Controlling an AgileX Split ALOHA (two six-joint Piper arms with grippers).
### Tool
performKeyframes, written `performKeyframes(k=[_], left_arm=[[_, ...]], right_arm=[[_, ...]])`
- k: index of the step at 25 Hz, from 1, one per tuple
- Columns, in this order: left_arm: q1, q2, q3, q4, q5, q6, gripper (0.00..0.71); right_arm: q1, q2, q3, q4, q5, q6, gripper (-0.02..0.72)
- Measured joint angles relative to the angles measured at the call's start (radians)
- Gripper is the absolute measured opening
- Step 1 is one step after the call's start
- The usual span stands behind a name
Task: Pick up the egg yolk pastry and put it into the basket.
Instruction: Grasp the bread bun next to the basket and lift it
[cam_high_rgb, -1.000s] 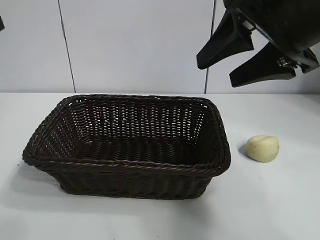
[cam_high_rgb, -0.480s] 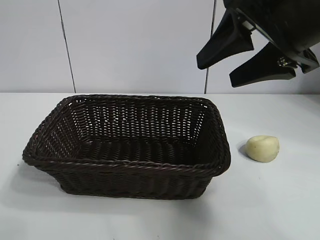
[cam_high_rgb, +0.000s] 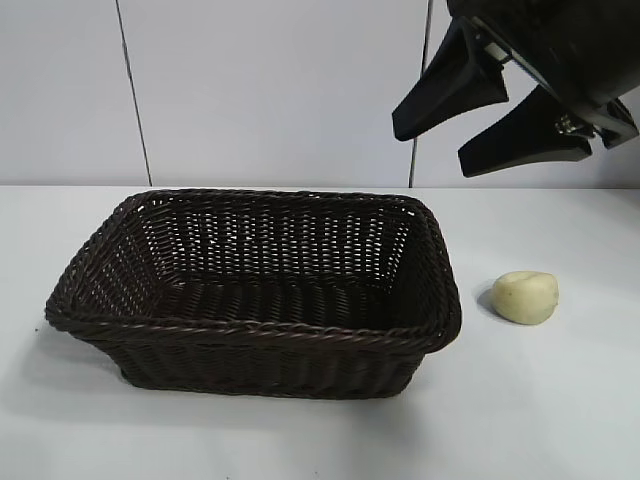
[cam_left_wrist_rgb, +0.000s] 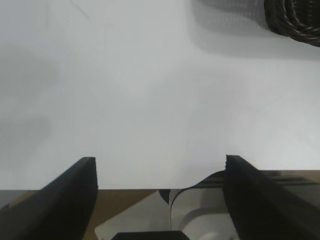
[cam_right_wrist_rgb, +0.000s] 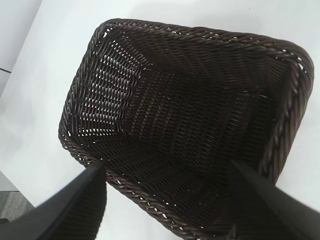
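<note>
Pincer, right (cam_high_rgb: 432, 140): jaws spread wide, holding nothing, hanging high above the basket's far right corner at about 1 o'clock in the exterior view; judged poised for a descent not yet begun. Pincer, left (cam_left_wrist_rgb: 159, 192): likewise open and empty, low over bare table (cam_left_wrist_rgb: 150, 100), on the move. Basket (cam_high_rgb: 250, 335): centre of table, hollow unoccupied. Egg yolk pastry (cam_high_rgb: 525, 296): on the table at the basket's 3 o'clock, near its rim, not touching.

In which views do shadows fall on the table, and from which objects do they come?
Exterior view: the basket casts a soft shadow at its front and left foot, and the egg yolk pastry a small one on its left. Left wrist view: a grey shadow lies beside the basket corner.
</note>
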Motion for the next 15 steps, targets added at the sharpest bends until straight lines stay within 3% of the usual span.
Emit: performKeyframes(k=[3, 7, 15], left_arm=[[0.0, -0.105, 0.086, 0.0, -0.033, 0.0, 0.514], [0.0, -0.182, 0.101, -0.008, -0.032, 0.0, 0.514], [0.0, -0.199, 0.101, -0.026, -0.029, 0.0, 0.514]], right_arm=[[0.0, 0.0, 0.0, 0.0, 0.001, 0.0, 0.496], [0.0, 0.0, 0.0, 0.0, 0.001, 0.0, 0.496], [0.0, 0.0, 0.0, 0.0, 0.001, 0.0, 0.496]])
